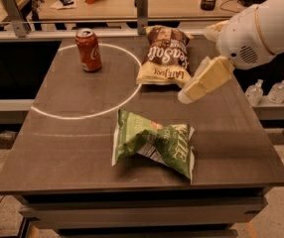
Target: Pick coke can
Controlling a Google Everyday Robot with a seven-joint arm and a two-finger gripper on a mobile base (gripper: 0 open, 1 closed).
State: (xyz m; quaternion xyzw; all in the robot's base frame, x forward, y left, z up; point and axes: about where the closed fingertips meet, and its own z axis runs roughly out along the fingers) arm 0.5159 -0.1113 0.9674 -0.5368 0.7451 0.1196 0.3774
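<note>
The coke can [89, 50], a small red can with white lettering and a silver top, stands upright at the far left of the dark table [82, 148], just inside a white circle line. My gripper [186, 95] hangs above the table's right half, near the brown chip bag's right edge, well to the right of the can. It holds nothing that I can see. The white arm [261, 31] reaches in from the upper right.
A brown chip bag [164, 56] lies at the far middle of the table. A crumpled green chip bag [154, 143] lies near the front middle. Two small clear bottles [267, 90] stand on a ledge to the right. A railing with posts runs behind the table.
</note>
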